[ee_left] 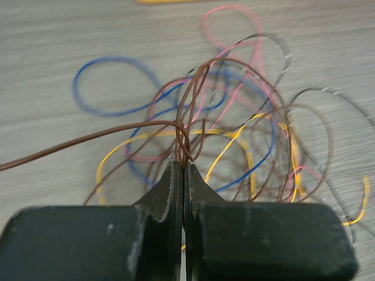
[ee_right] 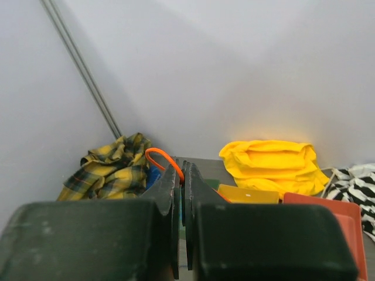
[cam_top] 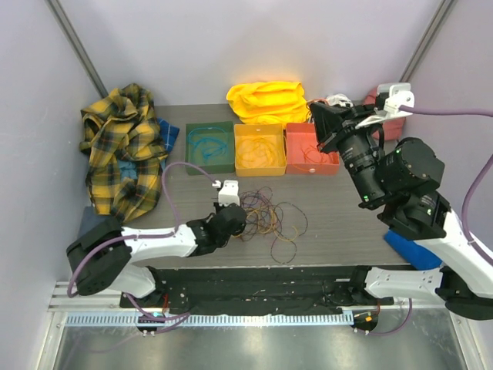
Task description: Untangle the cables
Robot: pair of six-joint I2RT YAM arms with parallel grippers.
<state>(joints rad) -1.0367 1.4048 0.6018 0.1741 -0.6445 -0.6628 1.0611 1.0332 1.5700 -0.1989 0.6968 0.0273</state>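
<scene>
Brown wire (ee_left: 88, 140) is what's clamped in the left pincer (ee_left: 183, 167): a few thin strands are squeezed between the clenched black tips, several arch up into narrow loops, and one long run is stretched out sideways to the left edge of the wrist view. The rest of the cables (cam_top: 266, 216) are piled loosely on the grey wood-grain tabletop (cam_top: 339, 223), just beyond that pincer and near the middle of the front half. No real long axis can be made out in the bunch, which is more of a roundish sprawl of thin glossy loops in blue, pink-red, yellow-orange, brown and dark, with one stray loop trailing toward the near edge. Further back, three shallow square trays are lined up side by side: a green tray (cam_top: 209, 148), a yellow tray (cam_top: 259, 150) and a red tray (cam_top: 310, 150). The right pincer (ee_right: 183, 175) is held high above the tray row, its tips pressed together on what looks like an orange loop (ee_right: 161, 158), which curls out to the left. A crumpled yellow cloth (cam_top: 267, 100) is heaped behind the trays, and a yellow plaid shirt (cam_top: 123, 150) is bunched at the left side.
</scene>
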